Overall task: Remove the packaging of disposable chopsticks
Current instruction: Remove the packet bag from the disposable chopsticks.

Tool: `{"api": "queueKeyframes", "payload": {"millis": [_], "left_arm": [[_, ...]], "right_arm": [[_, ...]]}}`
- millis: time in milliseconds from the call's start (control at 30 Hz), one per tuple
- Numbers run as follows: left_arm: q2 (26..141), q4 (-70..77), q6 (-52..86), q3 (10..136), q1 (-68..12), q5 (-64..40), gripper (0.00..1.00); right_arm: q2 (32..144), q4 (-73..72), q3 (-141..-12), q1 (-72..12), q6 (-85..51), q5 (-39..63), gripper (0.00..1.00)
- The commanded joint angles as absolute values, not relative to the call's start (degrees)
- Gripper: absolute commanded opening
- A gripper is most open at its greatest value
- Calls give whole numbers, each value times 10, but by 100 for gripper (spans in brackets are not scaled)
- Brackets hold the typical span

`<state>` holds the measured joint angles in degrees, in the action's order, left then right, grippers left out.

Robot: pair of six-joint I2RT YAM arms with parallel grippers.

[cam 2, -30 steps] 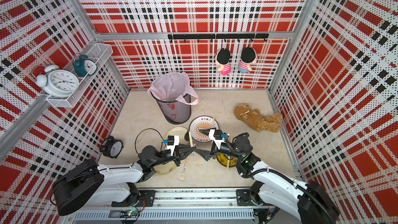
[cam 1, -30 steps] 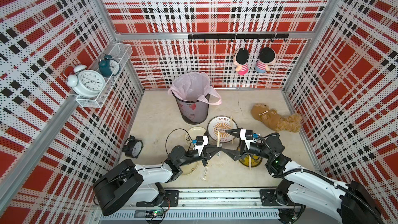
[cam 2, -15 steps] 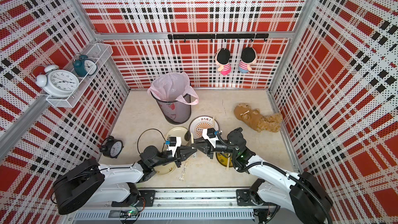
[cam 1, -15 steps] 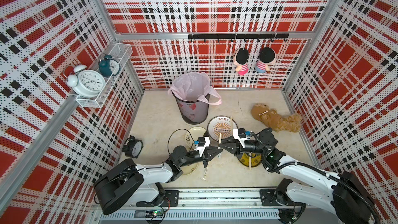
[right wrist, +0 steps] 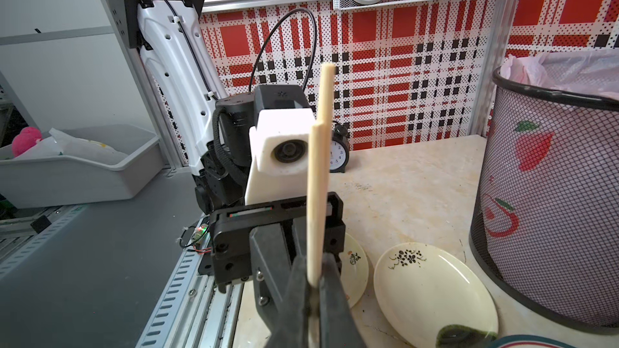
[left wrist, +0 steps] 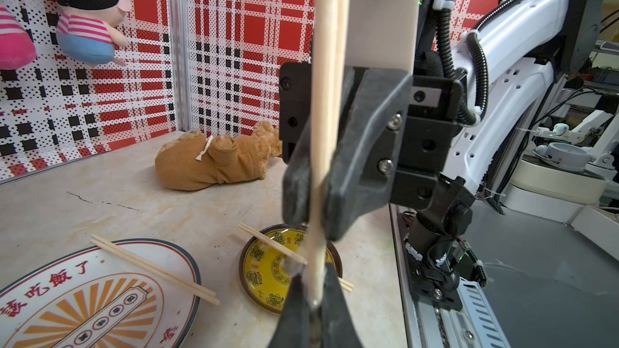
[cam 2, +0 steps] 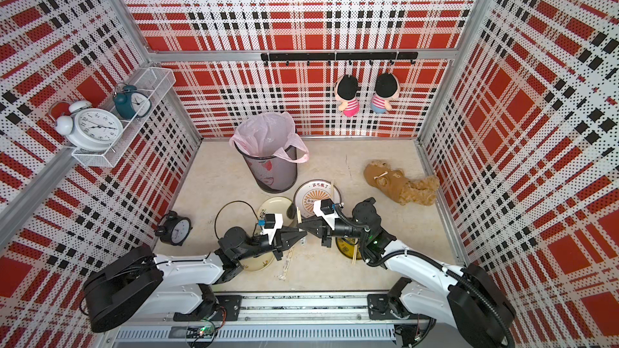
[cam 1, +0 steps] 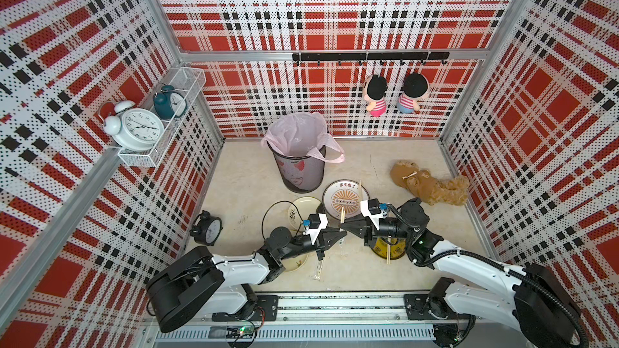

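Overhead pair; wrists close on chopsticks (left wrist: 326, 128)

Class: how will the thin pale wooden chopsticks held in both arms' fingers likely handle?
Probably stiff: the thin pale wooden chopsticks look straight along their visible length. Likely light, being so slender. Smooth and narrow, they may slip if pulled.

Four round dishes: one large white sunburst-printed plate (cam 1: 332, 196), two patterned cream plates (cam 1: 303, 205), one small yellow dish (cam 1: 398, 251). Three bare pairs of pale wooden chopsticks (left wrist: 321, 128). One clear printed plastic sleeve (cam 1: 318, 267) just beside the left pincer (cam 1: 343, 234). Three round alarm clocks (cam 1: 139, 128). Three plush toys (cam 1: 425, 189). One black mesh bin (cam 1: 299, 172).
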<state>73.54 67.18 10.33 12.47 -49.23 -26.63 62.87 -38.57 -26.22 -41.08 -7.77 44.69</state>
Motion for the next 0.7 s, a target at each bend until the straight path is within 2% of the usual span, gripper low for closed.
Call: {"api": "queueKeyframes", "payload": {"millis": [0, 167, 267, 467, 567, 667], "left_arm": [[741, 669, 105, 133, -497, -256, 4], [766, 662, 101, 139, -503, -243, 3], [785, 663, 94, 132, -513, -221, 10], [821, 695, 97, 113, -520, -208, 8], [837, 719, 104, 102, -519, -212, 13], [858, 748, 113, 95, -519, -217, 13]], "right_arm": [[617, -403, -259, -409, -60, 444, 0], [600, -419, -254, -409, -62, 434, 0], [588, -416, -264, -408, -58, 424, 0], [585, -399, -291, -407, -50, 427, 0], [585, -396, -300, -407, -48, 427, 0], [587, -389, -310, -407, -47, 429, 0]]}}
